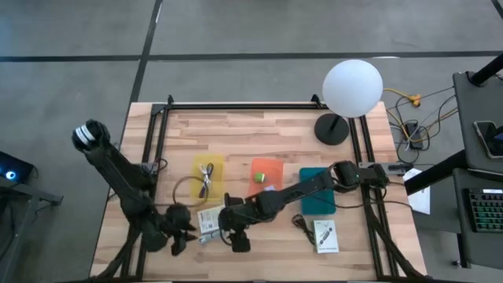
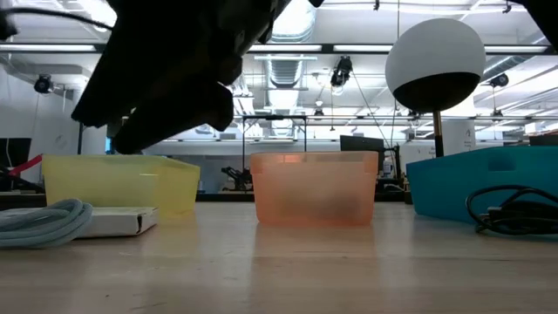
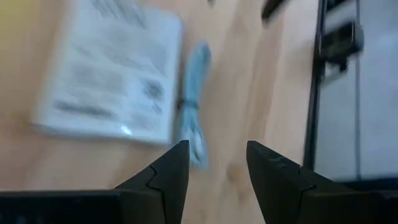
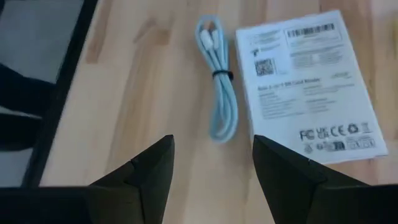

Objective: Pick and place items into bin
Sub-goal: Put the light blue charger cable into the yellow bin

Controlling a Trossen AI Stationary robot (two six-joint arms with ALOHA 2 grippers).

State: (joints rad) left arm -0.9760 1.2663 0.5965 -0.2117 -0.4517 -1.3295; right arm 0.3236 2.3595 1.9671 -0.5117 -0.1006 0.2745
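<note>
A white printed packet (image 1: 208,222) lies flat on the wooden table near its near edge. A bundled pale-blue cord (image 4: 217,84) rests right beside it. Both also show in the left wrist view, the packet (image 3: 112,68) and the cord (image 3: 193,93), and in the low view, the cord (image 2: 39,222) in front of the packet (image 2: 113,222). My left gripper (image 1: 181,236) is open and hovers left of the packet; its fingers (image 3: 214,180) point at the cord. My right gripper (image 1: 236,236) is open just right of the packet, above the cord (image 4: 211,180). Neither touches anything.
Three bins stand mid-table: yellow (image 1: 208,174) holding a white cord, orange (image 1: 267,173) holding a green cube, teal (image 1: 317,192). A second white packet (image 1: 324,236) and a black cord (image 1: 302,224) lie to the right. A globe lamp (image 1: 352,86) stands at the far right.
</note>
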